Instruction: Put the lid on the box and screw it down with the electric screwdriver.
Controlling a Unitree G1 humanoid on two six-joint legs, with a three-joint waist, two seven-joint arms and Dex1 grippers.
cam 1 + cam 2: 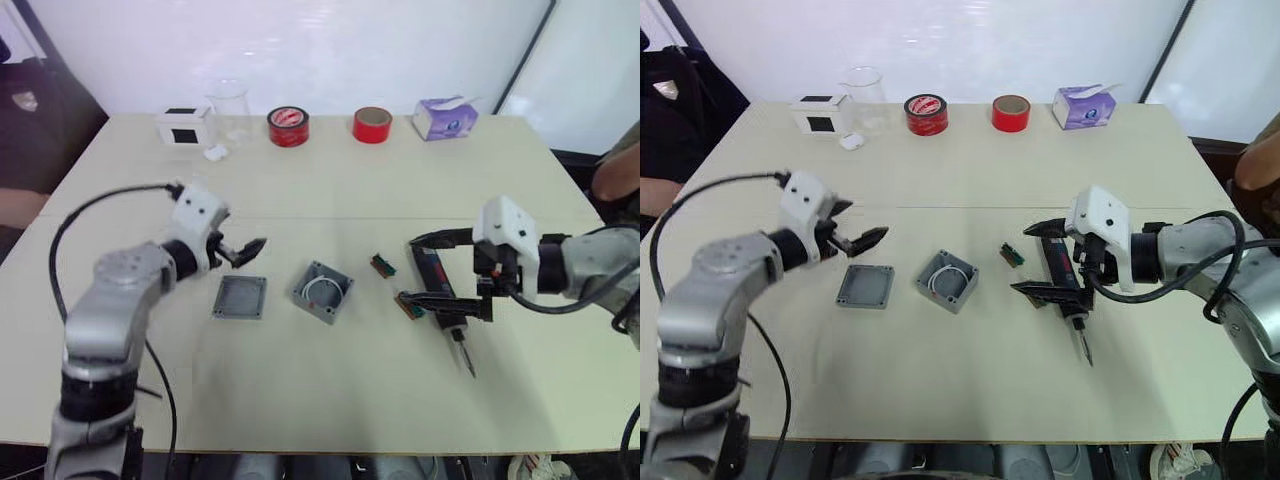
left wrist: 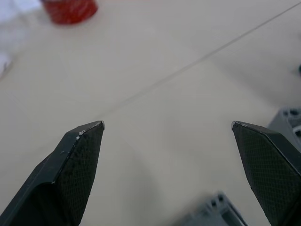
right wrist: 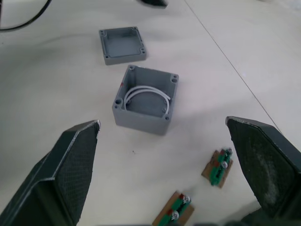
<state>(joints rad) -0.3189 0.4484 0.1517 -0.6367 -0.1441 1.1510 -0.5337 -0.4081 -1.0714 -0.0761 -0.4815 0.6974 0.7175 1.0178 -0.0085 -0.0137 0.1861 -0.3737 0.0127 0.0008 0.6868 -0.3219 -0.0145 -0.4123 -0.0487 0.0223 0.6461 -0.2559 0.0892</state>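
The grey lid [image 1: 240, 297] lies flat on the table, rimmed side up, just left of the open grey box [image 1: 324, 292], which has a white wire coil inside. My left gripper [image 1: 243, 250] hangs open a little above and behind the lid, holding nothing; the left wrist view catches a lid corner [image 2: 214, 215]. The black electric screwdriver [image 1: 437, 288] lies right of the box, its bit pointing at the table's front edge. My right gripper [image 1: 408, 270] is open over the screwdriver, one finger near its back end and one across its front. The right wrist view looks at the box [image 3: 146, 99] and lid [image 3: 122, 44].
Two small green-and-brown holders with silver screws lie between box and screwdriver. Along the far edge stand a white box with a black square [image 1: 184, 126], a clear beaker [image 1: 230, 108], two red tape rolls [image 1: 288, 126] [image 1: 372, 125] and a purple tissue pack [image 1: 445, 117]. A person's arm [image 1: 615, 175] shows at the right.
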